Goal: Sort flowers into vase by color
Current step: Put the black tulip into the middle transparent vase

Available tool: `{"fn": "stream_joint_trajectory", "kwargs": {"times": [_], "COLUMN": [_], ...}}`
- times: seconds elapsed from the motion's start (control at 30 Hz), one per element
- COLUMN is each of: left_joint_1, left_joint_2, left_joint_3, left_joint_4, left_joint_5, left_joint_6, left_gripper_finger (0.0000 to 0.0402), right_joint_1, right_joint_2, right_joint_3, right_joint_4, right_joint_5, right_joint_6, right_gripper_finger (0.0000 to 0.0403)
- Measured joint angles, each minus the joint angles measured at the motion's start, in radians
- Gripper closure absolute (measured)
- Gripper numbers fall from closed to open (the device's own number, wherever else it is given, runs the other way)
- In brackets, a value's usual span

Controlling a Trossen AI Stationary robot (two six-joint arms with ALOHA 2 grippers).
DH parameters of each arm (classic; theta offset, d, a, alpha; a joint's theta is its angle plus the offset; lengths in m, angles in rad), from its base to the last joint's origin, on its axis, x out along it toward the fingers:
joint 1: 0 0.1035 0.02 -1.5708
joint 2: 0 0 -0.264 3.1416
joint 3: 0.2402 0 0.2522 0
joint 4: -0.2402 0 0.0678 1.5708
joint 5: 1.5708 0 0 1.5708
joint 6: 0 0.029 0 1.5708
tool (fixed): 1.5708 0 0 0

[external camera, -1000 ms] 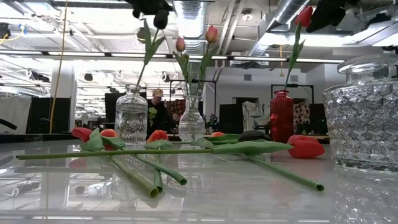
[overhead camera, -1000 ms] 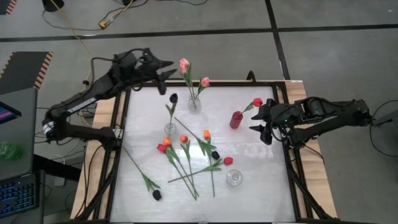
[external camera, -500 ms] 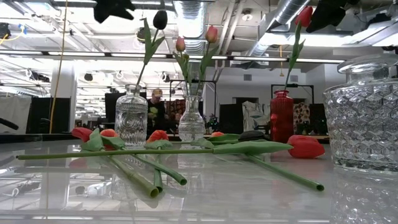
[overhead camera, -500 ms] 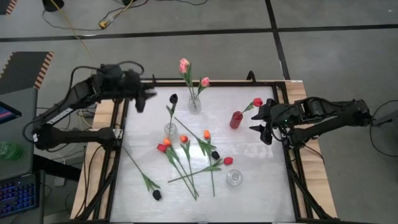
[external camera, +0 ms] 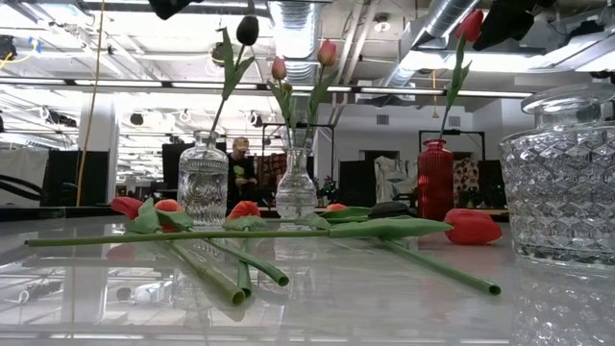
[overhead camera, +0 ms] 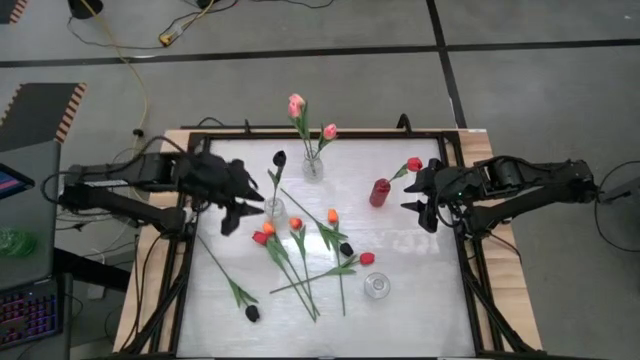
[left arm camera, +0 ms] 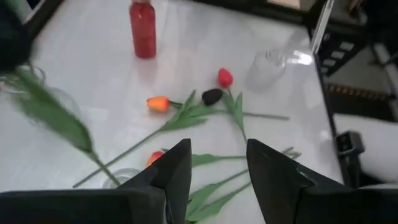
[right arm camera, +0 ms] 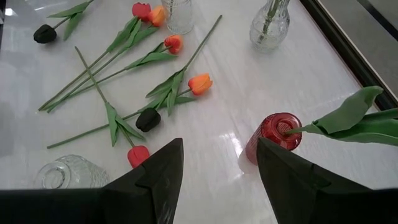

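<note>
Several loose flowers (overhead camera: 300,250) lie on the white table's middle, with red, orange and black heads. A clear vase (overhead camera: 313,166) holds two pink tulips. Another clear vase (overhead camera: 274,208) holds a black tulip (overhead camera: 279,158), and a red vase (overhead camera: 380,192) holds a red tulip (overhead camera: 414,164). A further clear vase (overhead camera: 376,286) stands without flowers. My left gripper (overhead camera: 243,210) (left arm camera: 217,149) hovers open at the left, beside the black tulip's vase. My right gripper (overhead camera: 412,195) (right arm camera: 219,143) hovers open just right of the red vase.
A black frame (overhead camera: 196,250) runs round the table. One black tulip (overhead camera: 252,313) lies apart at the near left. The low view shows the room behind, with a person (external camera: 240,168) far off. Bare table lies at the near right (overhead camera: 420,310).
My left gripper has swung from the table's far left corner toward the near side. It has turned to point out over the table and come down a little beside the black tulip's vase. The flowers and vases have stayed where they were.
</note>
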Motion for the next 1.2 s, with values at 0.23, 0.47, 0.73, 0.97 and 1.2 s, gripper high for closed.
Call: {"fn": "stream_joint_trajectory", "kwargs": {"times": [0.23,0.47,0.73,0.97,1.2], "left_joint_1": [-0.111,-0.182,-0.279,-0.342,-0.407], "left_joint_2": [0.132,0.255,0.375,0.462,0.545], "left_joint_3": [0.0,0.0,0.0,0.0,0.0], "left_joint_4": [0.002,-0.023,-0.122,-0.219,-0.271], "left_joint_5": [-0.068,0.076,0.227,0.247,0.247], "left_joint_6": [-0.017,-0.14,-0.25,-0.263,-0.146], "left_gripper_finger": [0.026,0.026,0.026,0.026,0.026], "right_joint_1": [0.0,0.0,0.0,0.0,0.0], "right_joint_2": [0.0,0.0,0.0,0.0,0.0], "right_joint_3": [0.0,0.0,0.0,0.0,0.0], "right_joint_4": [0.0,0.0,0.0,0.0,0.0], "right_joint_5": [0.0,0.0,0.0,0.0,0.0], "right_joint_6": [0.0,0.0,0.0,0.0,0.0], "right_gripper_finger": [0.0172,0.0172,0.0172,0.0172,0.0172]}}
